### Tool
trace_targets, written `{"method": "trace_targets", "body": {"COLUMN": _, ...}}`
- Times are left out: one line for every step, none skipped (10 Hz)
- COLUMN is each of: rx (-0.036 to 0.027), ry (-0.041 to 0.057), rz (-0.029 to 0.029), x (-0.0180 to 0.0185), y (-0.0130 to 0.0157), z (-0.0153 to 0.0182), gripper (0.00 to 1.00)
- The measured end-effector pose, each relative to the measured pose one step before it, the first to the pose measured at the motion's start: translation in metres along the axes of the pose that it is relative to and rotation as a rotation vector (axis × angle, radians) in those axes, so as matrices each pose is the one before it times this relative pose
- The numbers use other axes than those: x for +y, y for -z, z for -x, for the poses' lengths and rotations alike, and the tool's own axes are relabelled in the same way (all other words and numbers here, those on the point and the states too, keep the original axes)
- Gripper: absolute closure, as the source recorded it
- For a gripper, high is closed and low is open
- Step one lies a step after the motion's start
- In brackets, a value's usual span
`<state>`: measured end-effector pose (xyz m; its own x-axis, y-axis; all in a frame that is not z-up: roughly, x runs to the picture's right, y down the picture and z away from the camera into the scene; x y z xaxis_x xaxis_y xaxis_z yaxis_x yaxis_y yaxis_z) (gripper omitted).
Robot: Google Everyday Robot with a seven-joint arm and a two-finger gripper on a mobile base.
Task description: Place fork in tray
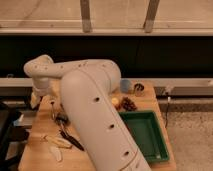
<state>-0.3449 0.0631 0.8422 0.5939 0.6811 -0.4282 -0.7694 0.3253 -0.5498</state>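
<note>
Dark-green plastic forms the tray (148, 136), a shallow rectangle with a raised rim at the lower right of the pale wooden table (36, 129); its smooth floor holds nothing and the arm covers its left edge. A bulky white arm (95, 115), smooth-shelled and dotted with small round holes, rises from the bottom centre, bends at upper left and drops to the gripper (35, 99) at the table's left edge; it is spread open. Just right of the gripper lies the fork (52, 110), a thin silvery sliver flat on the wood, well apart from the tray. Below it sit a black-handled utensil (70, 139) and a limp pale banana peel (55, 145).
</note>
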Motion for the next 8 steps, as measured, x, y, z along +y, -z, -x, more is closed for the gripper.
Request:
{"method": "trace_targets", "body": {"rx": 0.00580, "ry": 0.00953, "rz": 0.00097, "x": 0.00221, "y": -0.00567, "z": 0.00398, "gripper": 0.20}}
{"method": "trace_targets", "body": {"rx": 0.01316, "ry": 0.00789, "rz": -0.00255, "x": 0.00032, "y": -0.00506, "z": 0.00158, "gripper": 0.20}}
{"method": "trace_targets", "body": {"rx": 0.00972, "ry": 0.00348, "rz": -0.00133, "x": -0.00054, "y": -0.00404, "z": 0.00130, "gripper": 0.20}}
{"method": "trace_targets", "body": {"rx": 0.01240, "ry": 0.00016, "rz": -0.00227, "x": -0.00193, "y": -0.00502, "z": 0.00031, "gripper": 0.20}}
{"method": "trace_targets", "body": {"rx": 0.01302, "ry": -0.00489, "rz": -0.00272, "x": -0.00323, "y": -0.00565, "z": -0.00049, "gripper": 0.20}}
{"method": "trace_targets", "body": {"rx": 0.01427, "ry": -0.00794, "rz": -0.00549, "x": -0.00453, "y": -0.00679, "z": -0.00196, "gripper": 0.20}}
{"method": "trace_targets", "body": {"rx": 0.01140, "ry": -0.01402, "rz": -0.01032, "x": -0.00556, "y": -0.00660, "z": -0.00252, "gripper": 0.20}}
{"method": "trace_targets", "body": {"rx": 0.00512, "ry": -0.01071, "rz": -0.01126, "x": -0.00373, "y": -0.00372, "z": -0.00178, "gripper": 0.20}}
